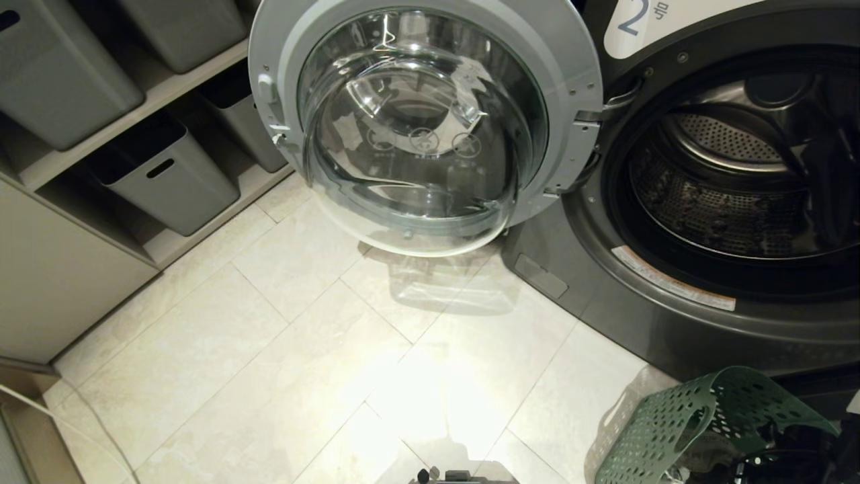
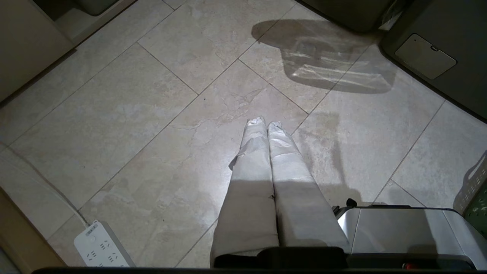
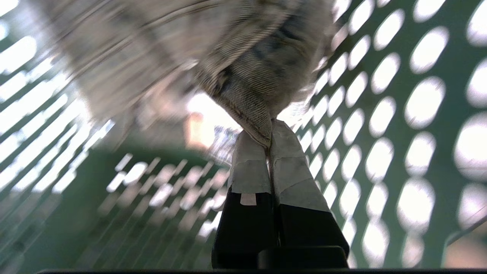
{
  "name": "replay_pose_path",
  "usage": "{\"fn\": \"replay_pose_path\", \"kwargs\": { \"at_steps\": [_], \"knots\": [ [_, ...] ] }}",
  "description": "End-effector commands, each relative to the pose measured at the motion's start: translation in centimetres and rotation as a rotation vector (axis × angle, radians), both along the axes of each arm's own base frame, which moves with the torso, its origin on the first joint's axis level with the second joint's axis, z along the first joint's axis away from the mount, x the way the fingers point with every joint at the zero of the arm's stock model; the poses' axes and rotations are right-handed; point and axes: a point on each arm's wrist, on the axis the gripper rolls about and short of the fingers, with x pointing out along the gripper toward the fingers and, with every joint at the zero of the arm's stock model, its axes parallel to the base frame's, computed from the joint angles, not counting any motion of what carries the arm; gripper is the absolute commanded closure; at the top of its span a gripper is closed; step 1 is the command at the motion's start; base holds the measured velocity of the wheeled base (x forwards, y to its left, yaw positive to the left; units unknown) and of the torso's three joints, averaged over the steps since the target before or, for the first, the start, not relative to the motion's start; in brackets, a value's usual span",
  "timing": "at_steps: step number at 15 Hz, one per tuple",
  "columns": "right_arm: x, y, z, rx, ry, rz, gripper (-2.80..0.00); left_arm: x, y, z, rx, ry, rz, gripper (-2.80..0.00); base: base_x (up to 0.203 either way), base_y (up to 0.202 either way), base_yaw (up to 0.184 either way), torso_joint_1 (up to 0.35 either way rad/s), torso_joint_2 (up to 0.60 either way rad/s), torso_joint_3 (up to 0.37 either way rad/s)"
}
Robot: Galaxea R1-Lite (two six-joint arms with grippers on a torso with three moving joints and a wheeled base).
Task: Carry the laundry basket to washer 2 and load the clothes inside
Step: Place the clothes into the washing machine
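Down inside the green laundry basket [image 3: 384, 125] at my three o'clock, my right gripper [image 3: 269, 134] is pinching a fold of the grey-beige clothes [image 3: 243, 72] between closed jaws, my left gripper [image 2: 265, 122] is hanging shut and empty over the floor tiles [image 2: 152, 95], and washer 2 [image 1: 725, 175] is standing at my one o'clock with its door [image 1: 423, 114] swung open.

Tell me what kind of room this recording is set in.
Most likely a laundry room: washer 2 stands open on a tiled floor, a laundry basket beside it, grey storage bins on shelves.
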Motion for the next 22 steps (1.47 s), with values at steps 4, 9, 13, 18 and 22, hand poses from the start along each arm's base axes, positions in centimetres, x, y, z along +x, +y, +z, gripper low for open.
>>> {"fn": "replay_pose_path", "kwargs": {
  "at_steps": [4,9,13,18,22],
  "knots": [
    [-2.4,2.6,5.9,0.034,0.019,0.04,0.0,0.0,0.0,0.0,0.0,0.001,0.002,0.0,0.0,0.0,0.0,0.0,0.0,0.0],
    [-4.7,4.8,10.1,0.046,0.035,0.057,0.0,0.0,0.0,0.0,0.0,0.001,0.0,0.0,0.0,0.0,0.0,0.0,0.0,0.0],
    [-6.4,6.6,14.1,0.034,-0.002,0.095,0.0,0.0,0.0,0.0,0.0,0.002,0.001,0.0,0.0,0.0,0.0,0.0,0.0,0.0],
    [-9.8,9.5,18.6,0.003,-0.053,0.175,0.0,0.0,0.0,0.0,0.0,0.001,0.0,0.0,0.0,0.0,0.0,0.0,0.0,0.0],
    [-11.5,11.2,21.6,-0.022,-0.191,0.313,0.0,0.0,0.0,0.0,0.0,0.001,0.002,0.0,0.0,0.0,0.0,0.0,0.0,0.0]
  ]
}}
